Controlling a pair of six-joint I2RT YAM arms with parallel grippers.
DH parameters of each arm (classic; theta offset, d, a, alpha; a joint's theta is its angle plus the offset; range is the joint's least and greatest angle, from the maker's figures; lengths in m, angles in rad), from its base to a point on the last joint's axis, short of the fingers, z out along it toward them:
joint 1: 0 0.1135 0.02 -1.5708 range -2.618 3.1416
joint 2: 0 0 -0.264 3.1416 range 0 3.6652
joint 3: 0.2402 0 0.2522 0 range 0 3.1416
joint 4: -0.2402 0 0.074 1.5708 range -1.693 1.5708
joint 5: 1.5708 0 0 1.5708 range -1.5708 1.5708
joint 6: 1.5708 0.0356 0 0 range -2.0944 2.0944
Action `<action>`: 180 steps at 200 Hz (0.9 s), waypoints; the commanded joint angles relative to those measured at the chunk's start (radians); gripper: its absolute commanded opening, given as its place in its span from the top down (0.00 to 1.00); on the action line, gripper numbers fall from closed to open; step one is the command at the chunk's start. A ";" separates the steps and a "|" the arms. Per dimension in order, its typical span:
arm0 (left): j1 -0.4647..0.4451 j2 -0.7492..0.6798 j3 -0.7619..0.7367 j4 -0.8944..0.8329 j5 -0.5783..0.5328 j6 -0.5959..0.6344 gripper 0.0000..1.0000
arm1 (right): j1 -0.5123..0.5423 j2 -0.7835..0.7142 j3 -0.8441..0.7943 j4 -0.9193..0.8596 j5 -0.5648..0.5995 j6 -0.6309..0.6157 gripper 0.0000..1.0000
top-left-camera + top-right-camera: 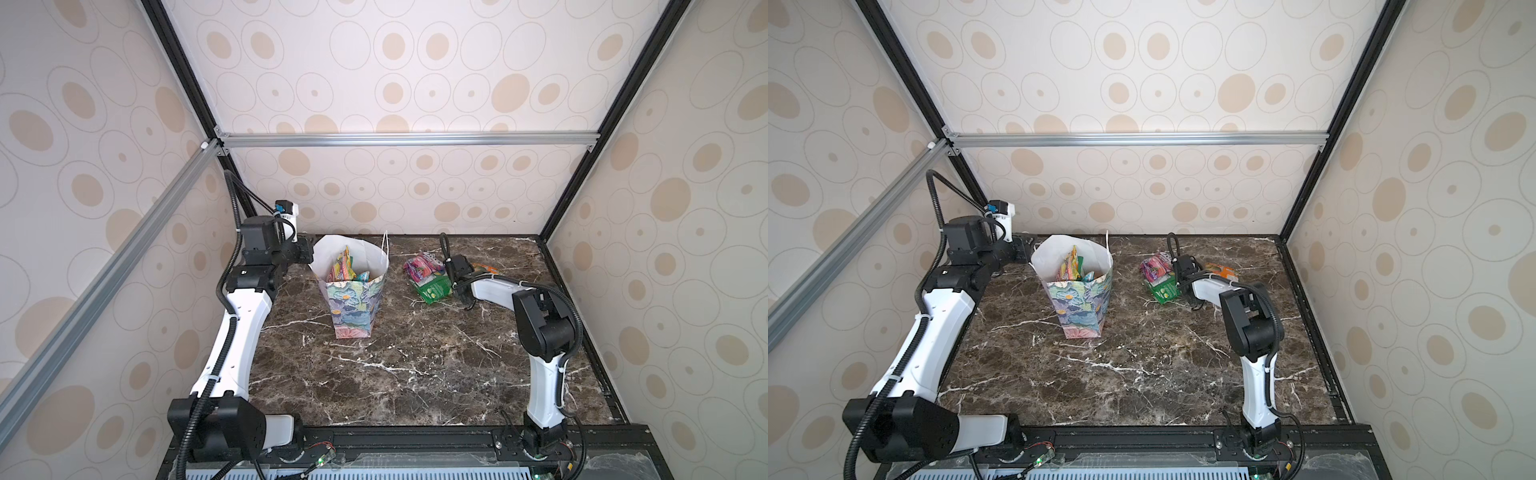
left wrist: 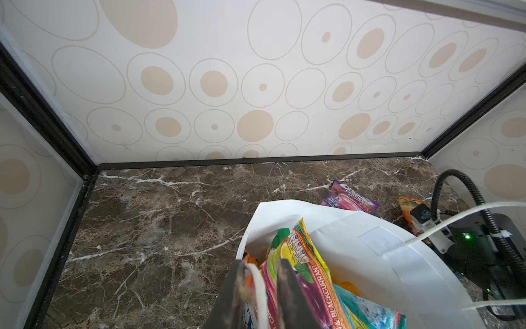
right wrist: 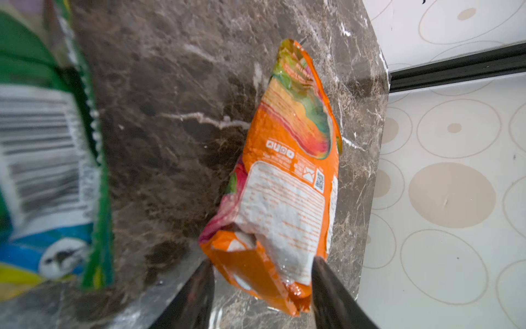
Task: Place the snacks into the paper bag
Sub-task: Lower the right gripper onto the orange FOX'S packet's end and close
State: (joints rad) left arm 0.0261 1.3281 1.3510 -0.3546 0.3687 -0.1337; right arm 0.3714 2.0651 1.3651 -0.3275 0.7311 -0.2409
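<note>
Top view: paper bag (image 1: 353, 307) upright on the bench (image 1: 415, 365), snacks (image 1: 345, 268) inside; left wrist: left pincer (image 2: 262, 270) clenched on its rim, presumably steadying the mouth; right wrist: right pincer (image 3: 262, 260), jaws parted, straddles an orange packet (image 3: 290, 176) lying on the bench.

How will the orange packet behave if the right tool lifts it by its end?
The orange packet looks thin and crinkled, so it will probably droop from the right tool. Its glossy film may slip in a light pinch. It seems light, lying fairly flat.
</note>
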 commanded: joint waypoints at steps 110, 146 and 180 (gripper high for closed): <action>0.000 0.003 0.050 -0.011 0.019 0.024 0.94 | -0.011 0.020 0.022 0.004 -0.002 -0.010 0.97; 0.000 0.002 0.050 -0.011 0.020 0.025 0.97 | -0.010 -0.005 0.011 -0.004 -0.020 0.004 1.00; -0.001 0.003 0.050 -0.010 0.022 0.024 1.00 | -0.010 -0.033 0.007 -0.026 -0.041 0.032 1.00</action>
State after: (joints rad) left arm 0.0261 1.3304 1.3529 -0.3584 0.3763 -0.1280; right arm 0.3649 2.0861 1.3766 -0.3202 0.7090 -0.2432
